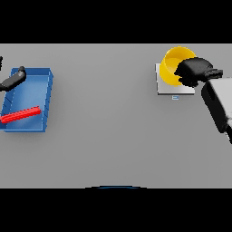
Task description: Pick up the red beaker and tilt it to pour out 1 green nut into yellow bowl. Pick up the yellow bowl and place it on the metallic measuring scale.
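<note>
Round glossy yellow bowl [174, 65] on flat square metallic scale [176, 86], right robot hand [192, 71] clenched round its rim.

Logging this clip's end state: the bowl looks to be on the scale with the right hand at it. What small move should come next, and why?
Probably let go and lift the right hand clear. The bowl already sits over the scale, with the hand curled at its rim. The beaker lies in the blue bin near the left hand.

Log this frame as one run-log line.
stage: bowl placement | right hand: curled on yellow bowl over metallic scale | left hand: over blue bin | red beaker: lying in bin
</note>
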Controlling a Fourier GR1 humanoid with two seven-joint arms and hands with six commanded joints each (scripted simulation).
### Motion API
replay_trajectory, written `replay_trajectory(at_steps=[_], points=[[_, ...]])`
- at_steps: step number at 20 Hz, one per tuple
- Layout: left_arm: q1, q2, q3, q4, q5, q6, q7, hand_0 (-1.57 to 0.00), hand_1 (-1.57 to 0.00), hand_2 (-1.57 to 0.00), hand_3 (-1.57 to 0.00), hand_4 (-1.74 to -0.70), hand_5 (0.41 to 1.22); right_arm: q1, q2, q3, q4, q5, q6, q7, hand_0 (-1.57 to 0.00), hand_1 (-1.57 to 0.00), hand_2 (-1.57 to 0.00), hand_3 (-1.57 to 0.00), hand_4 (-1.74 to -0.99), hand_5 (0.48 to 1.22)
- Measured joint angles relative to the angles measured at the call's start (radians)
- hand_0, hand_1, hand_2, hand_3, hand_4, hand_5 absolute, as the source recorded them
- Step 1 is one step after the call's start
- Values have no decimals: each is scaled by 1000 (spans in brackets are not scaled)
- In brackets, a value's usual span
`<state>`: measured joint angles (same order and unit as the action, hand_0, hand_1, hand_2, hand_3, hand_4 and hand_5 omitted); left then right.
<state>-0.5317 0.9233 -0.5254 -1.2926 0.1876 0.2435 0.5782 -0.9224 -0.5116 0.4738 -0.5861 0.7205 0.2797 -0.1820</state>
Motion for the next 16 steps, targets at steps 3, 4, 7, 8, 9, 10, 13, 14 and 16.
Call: replay_trajectory(at_steps=[3, 4, 7, 8, 9, 10, 13, 14, 16], points=[[0, 10, 4, -9, 2, 0, 5, 1, 1, 1, 1, -809, 734, -14, 2, 4, 48, -6, -12, -35, -1527, -1401, -1569, -1320, -1725, 1221], [-15, -3, -3, 2, -6, -2, 8, 1, 1, 1, 1, -811, 740, -20, 5, 6, 59, -8, -11, -47, -1536, -1411, -1569, -1165, -1728, 1221], [-12, -2, -3, 2, 0, -10, 6, 1, 1, 1, 1, -812, 744, -35, 14, -3, 89, -23, 15, -22, -1219, -1083, -1132, -824, -1548, 1053], [-15, -7, -6, 4, 1, -13, 17, 1, 1, 1, 1, -815, 744, -39, 19, -8, 99, -28, 20, -21, -975, -866, -954, -762, -1504, 983], [-17, -3, 1, 11, 3, -14, 5, 1, 1, 1, 1, -812, 745, -42, 29, -6, 101, -27, 21, -20, -780, -692, -810, -711, -1470, 928], [-25, -7, -3, 18, 1, -19, 18, 1, 1, 1, 1, -809, 742, -42, 27, -5, 110, -26, 21, -31, -624, -554, -694, -670, -1444, 887], [-19, -9, -6, 23, -4, -18, 5, 1, 1, 1, 1, -809, 739, -58, 26, -5, 138, -24, 37, -52, -319, -283, -449, -572, -1397, 799], [-31, -18, -6, 27, -4, -16, 6, 1, 1, 1, 1, -810, 739, -71, 28, -4, 154, -18, 34, -57, -255, -226, -390, -541, -1385, 780], [-31, -28, -7, 38, -4, -13, 3, 1, 1, 1, 1, -812, 736, -85, 36, 4, 178, -7, 32, -78, -163, -144, -288, -475, -1356, 755]])
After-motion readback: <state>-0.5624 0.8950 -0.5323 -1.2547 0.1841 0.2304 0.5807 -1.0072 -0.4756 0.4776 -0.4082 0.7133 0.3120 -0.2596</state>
